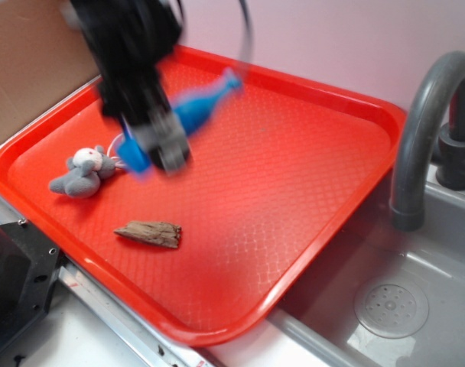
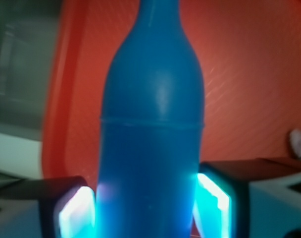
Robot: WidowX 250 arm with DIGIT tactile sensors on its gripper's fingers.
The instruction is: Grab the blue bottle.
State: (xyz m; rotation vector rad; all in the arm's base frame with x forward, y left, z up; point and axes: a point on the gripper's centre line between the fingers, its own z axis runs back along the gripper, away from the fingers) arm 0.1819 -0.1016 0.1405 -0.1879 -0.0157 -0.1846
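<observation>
Setting: red tray (image 1: pixel 309 229) beside a grey sink (image 1: pixel 416 321).
Grip: gripper (image 2: pixel 146 206) clenched on blue bottle (image 2: pixel 153 124), upper left.
Risk: smooth body could slip from the pads (image 2: pixel 212 203).

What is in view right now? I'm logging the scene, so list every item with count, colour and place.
blue bottle: one, bright blue, held between the fingers above the tray's left part, neck towards the far edge
plush mouse: one, grey and white, left part of the tray
piece of wood: one, brown, near-left part of the tray
tray: one, red, on the counter left of the sink
sink: one, grey, right
faucet: one, grey, behind the sink
gripper: one, black, fingers closed against the bottle's sides
</observation>
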